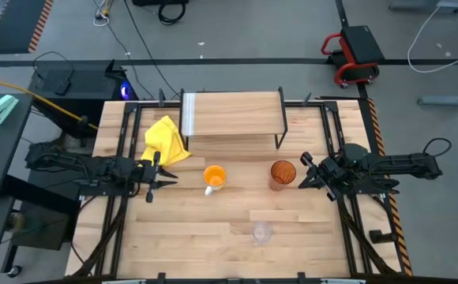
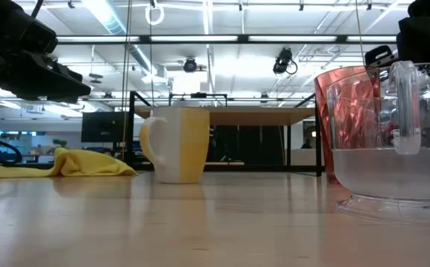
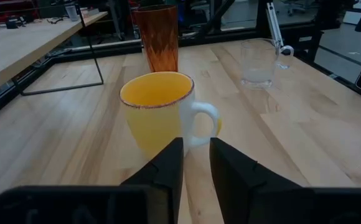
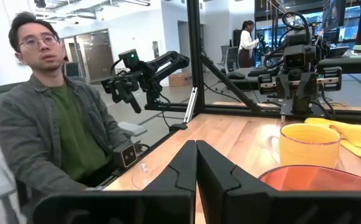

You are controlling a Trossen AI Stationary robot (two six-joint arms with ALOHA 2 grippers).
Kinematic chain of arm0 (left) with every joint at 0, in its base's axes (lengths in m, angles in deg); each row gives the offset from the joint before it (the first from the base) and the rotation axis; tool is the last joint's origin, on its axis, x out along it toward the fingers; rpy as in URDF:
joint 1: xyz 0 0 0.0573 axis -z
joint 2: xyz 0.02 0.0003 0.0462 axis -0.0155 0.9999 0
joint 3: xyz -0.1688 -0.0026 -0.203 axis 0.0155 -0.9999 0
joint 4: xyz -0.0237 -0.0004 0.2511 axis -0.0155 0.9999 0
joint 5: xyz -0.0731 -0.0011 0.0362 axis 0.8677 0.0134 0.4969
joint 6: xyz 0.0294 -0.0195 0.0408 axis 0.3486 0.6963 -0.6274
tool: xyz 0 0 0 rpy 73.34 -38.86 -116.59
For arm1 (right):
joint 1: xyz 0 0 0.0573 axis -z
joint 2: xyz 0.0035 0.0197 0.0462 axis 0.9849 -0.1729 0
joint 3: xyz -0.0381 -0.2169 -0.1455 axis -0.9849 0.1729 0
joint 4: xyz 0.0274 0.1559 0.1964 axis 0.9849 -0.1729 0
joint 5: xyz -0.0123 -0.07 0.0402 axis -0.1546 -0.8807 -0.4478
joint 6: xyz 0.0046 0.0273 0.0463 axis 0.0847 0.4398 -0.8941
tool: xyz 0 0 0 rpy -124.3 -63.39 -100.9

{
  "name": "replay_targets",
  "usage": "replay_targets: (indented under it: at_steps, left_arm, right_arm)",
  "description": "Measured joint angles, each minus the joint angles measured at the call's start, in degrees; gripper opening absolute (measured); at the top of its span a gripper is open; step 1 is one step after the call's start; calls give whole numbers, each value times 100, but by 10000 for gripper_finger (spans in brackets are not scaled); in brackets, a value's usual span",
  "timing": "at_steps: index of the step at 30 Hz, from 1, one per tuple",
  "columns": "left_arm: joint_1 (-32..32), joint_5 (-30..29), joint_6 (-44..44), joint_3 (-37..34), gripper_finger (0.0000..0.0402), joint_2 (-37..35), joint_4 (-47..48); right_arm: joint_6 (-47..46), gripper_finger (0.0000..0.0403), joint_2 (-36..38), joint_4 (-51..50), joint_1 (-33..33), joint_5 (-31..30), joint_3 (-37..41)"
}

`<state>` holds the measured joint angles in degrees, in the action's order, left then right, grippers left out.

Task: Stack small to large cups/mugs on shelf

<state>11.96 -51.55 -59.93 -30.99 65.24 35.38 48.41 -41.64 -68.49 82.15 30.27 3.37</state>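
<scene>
left pincer (image 3: 196, 163) slightly parted, orange mug (image 3: 159, 112) just ahead

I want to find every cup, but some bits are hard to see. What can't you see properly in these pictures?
- Glass cup: faint from above, being see-through; cut off by the right edge in the low view.
- Brown tumbler: partly behind the glass cup in the low view; only its rim shows in the right wrist view.
- Shelf: its legs mostly hidden under its board from above.
</scene>
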Motion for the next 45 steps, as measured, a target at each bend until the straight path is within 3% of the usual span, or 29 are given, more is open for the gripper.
replay_targets:
  at_steps: [37,45]
  left_arm:
    - [0,-2,190,-2,87,0,-107]
    - [-2,-2,195,-2,84,0,-595]
  right_arm:
    - [62,12,0,62,0,-260,1]
    - [-870,12,0,1012,0,-262,-2]
